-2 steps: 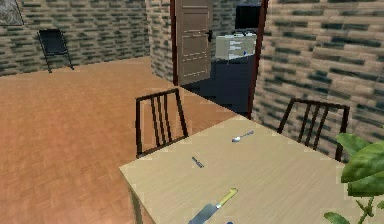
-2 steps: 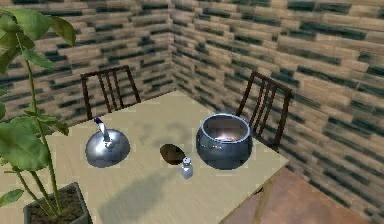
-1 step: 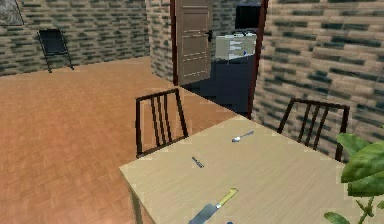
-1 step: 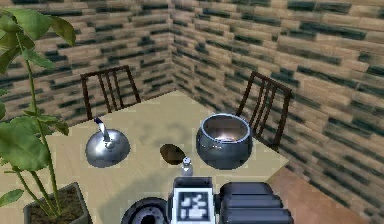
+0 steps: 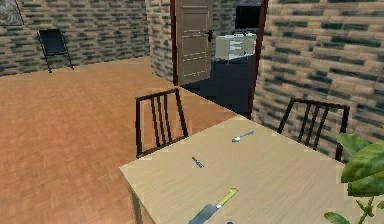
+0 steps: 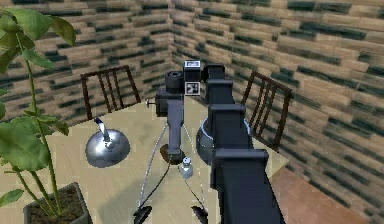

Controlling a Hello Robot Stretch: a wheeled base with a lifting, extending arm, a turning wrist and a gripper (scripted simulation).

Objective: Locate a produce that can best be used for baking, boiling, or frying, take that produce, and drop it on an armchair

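Observation:
My arm (image 6: 235, 165) rises as a dark bar over a light wooden table (image 6: 110, 185). The gripper (image 6: 171, 213) hangs from its dark body (image 6: 175, 115), with two thin fingers (image 6: 143, 213) spread down toward the tabletop. Between the fingers a small shaker (image 6: 185, 168) stands on the table, but the gripper holds nothing. A shiny metal kettle (image 6: 105, 150) with a handle on top sits to the left. A dark round pot (image 6: 207, 140) is partly hidden behind the arm.
On the table (image 5: 260, 170) lie a yellow-handled knife (image 5: 215, 207), a spoon (image 5: 243, 135) and a small dark item (image 5: 198, 161). Dark chairs (image 5: 160, 120) (image 5: 312, 122) stand at its far side. A potted plant (image 6: 25, 110) fills the left. An open doorway (image 5: 225, 50) lies ahead.

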